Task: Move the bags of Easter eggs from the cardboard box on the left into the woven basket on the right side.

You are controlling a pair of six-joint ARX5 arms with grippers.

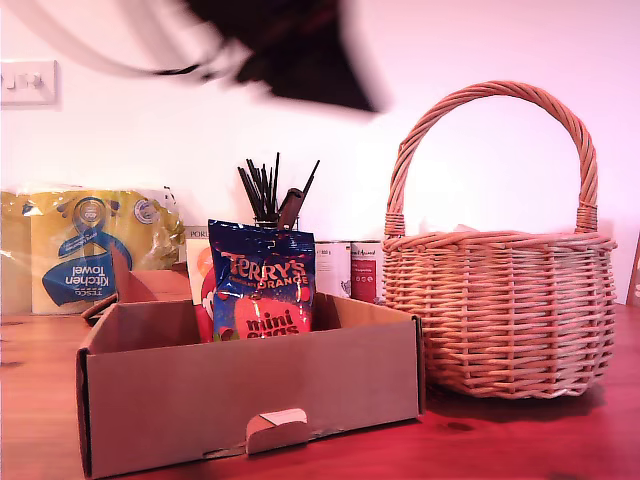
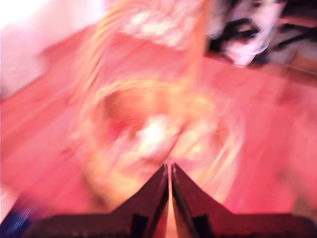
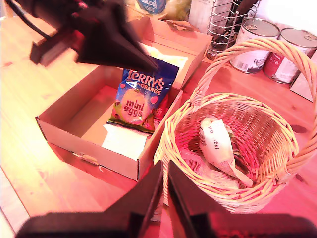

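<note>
The job was partly done. At least one pale bag (image 3: 218,144) lay inside the woven basket (image 1: 500,310), at the exterior view's right; a few more pale shapes lay under it, too unclear to count. The blue Terry's bag (image 1: 262,280) stood upright in the cardboard box (image 1: 250,390), leaning on a red bag (image 1: 205,300) behind it, so at least two bags were left to move. My first end effector (image 2: 171,171) had its fingers pressed together, holding nothing, high above the box in a very blurry picture. My second end effector (image 3: 165,171) was also squeezed together and empty, high above the tabletop (image 1: 520,440) beside the basket.
</note>
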